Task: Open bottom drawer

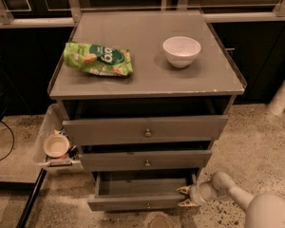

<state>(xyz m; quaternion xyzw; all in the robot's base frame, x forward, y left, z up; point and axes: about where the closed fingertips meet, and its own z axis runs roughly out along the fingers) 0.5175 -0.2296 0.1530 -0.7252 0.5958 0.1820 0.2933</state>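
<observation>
The bottom drawer (137,202) is the slimmest grey front of three on the grey cabinet, with a small round knob (148,205) at its centre. It stands pulled out, and its plain grey inside (140,186) shows. My gripper (185,196) is at the drawer's right front corner, low on the right, on a pale arm coming in from the bottom right. Its two yellowish fingertips (183,190) are spread apart, one above the other, on either side of the drawer front's right end, pulling it out.
The mid drawer (147,159) and top drawer (145,129) are slightly out above. On the cabinet top (147,75) lie a green snack bag (98,59) and a white bowl (181,51). A side tray (50,141) holds a small bowl. Speckled floor lies around.
</observation>
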